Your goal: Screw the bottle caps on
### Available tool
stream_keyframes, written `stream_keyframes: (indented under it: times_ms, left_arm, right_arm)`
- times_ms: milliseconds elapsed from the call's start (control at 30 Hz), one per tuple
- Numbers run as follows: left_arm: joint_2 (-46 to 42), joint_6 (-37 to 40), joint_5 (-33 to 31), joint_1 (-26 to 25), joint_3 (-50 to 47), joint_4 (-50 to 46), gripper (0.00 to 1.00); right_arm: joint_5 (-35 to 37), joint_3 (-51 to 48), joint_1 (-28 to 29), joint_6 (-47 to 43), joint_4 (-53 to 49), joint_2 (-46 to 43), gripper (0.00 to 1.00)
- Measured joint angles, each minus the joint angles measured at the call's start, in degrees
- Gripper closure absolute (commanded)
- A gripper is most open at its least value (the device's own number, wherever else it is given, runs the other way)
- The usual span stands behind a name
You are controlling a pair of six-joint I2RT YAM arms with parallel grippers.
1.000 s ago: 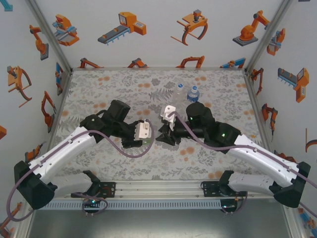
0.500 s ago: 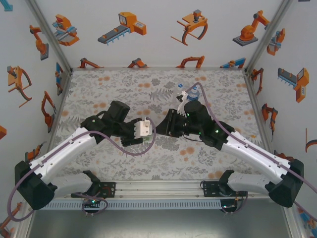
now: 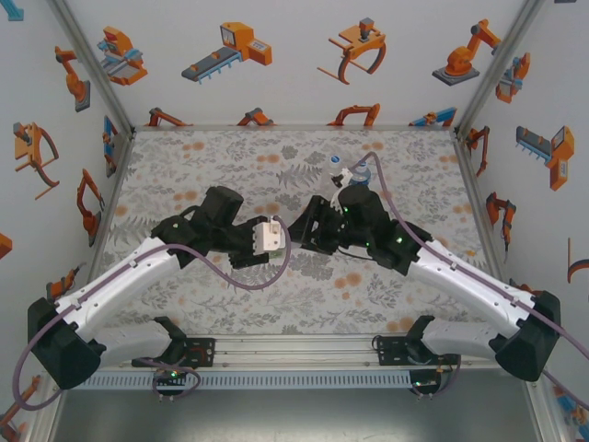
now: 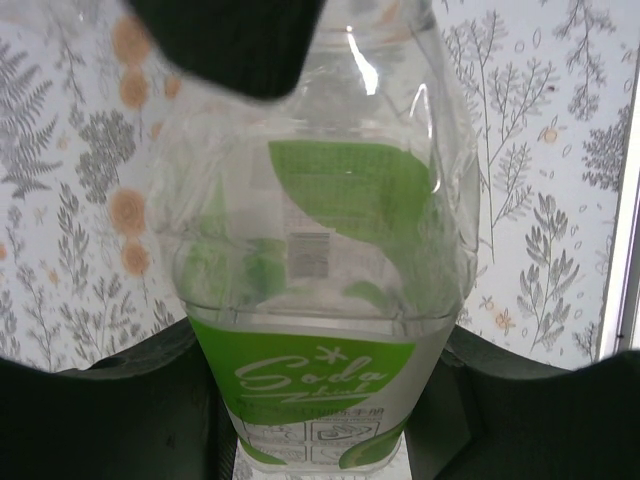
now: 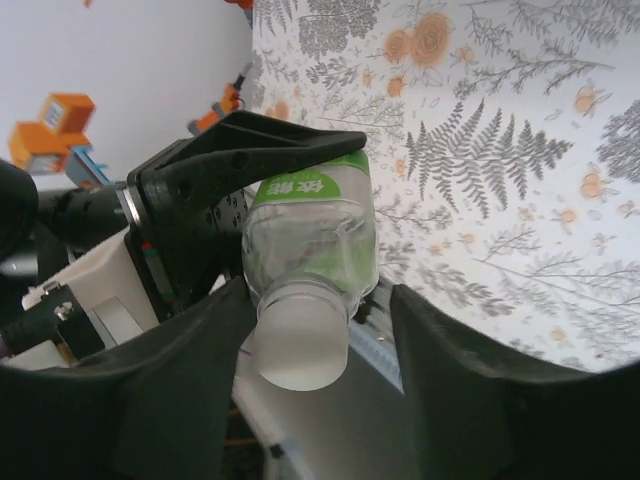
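Observation:
The green-labelled bottle (image 4: 330, 270) is tilted neck up above the table, and my left gripper (image 4: 320, 410) is shut on its lower body. A white bottle cap (image 5: 300, 345) sits on its neck, pointing at my right gripper (image 5: 322, 335). The right gripper's fingers (image 5: 455, 380) stand open on either side of the cap, with a clear gap on the right. From above, the left gripper (image 3: 278, 242) and the right gripper (image 3: 302, 235) meet nose to nose at mid-table. The clear plain bottle (image 3: 335, 168) and the blue-label bottle (image 3: 361, 172) stand upright behind the right arm.
The floral mat (image 3: 184, 175) covers the table, with a bare strip along the front. Printed walls close in the left, back and right sides. The right arm's cable (image 3: 385, 198) loops over the two standing bottles.
The right wrist has turned and swung its gripper to face the bottle's neck. Its jaws have opened off the cap. The left gripper has stayed at about the same height, still holding the bottle.

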Motion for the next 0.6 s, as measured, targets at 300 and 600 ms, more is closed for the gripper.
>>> stream_keyframes:
  times_ms: [300, 600]
  left_arm:
    - [0.0, 0.0, 1.9, 0.0, 0.0, 1.9, 1.00]
    - [0.0, 0.2, 4.4, 0.0, 0.0, 1.7, 1.00]
  right_arm:
    - [4.1, 3.9, 0.0, -18.2, -4.2, -7.3, 0.30]
    - [-6.2, 0.6, 0.0, -49.4, 1.2, -12.8, 0.45]
